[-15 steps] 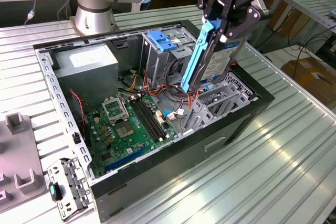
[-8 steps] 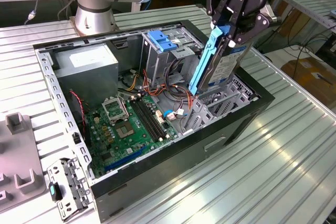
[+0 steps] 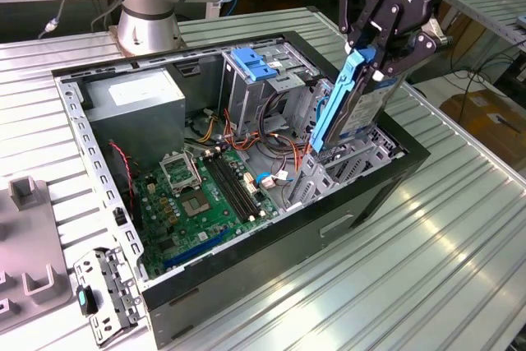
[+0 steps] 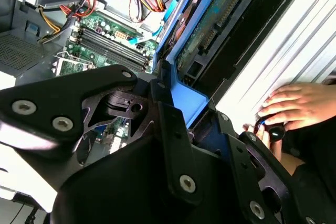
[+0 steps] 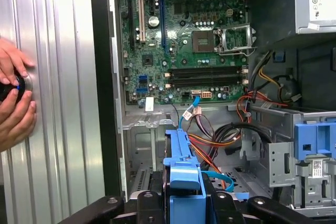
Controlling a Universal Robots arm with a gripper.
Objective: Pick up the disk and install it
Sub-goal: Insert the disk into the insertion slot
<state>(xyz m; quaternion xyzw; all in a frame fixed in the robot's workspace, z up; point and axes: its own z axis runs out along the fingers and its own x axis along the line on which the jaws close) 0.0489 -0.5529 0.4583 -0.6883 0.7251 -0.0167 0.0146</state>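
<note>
The disk [image 3: 355, 103], a dark drive with blue side rails, stands steeply tilted over the open computer case [image 3: 279, 240] at the exterior view's right. My gripper [image 3: 376, 48] is shut on its upper end. The disk's lower end dips into the metal drive bay [image 3: 349, 162] near the case's end wall. The second wrist view shows the disk's green circuit-board underside [image 4: 215, 19] and a black finger [image 4: 169, 124] pressed against the blue rail. In the first wrist view the blue rail [image 5: 184, 174] runs out from between the fingers towards the case floor.
Inside the case lie the motherboard [image 3: 197, 195], the grey power supply [image 3: 131, 100], coloured cables [image 3: 267, 141] and a metal cage with a blue tab [image 3: 251, 63]. A person's hands [image 5: 13, 103] rest on the ribbed table beside the case. A loose bracket [image 3: 103, 293] lies at the exterior view's left.
</note>
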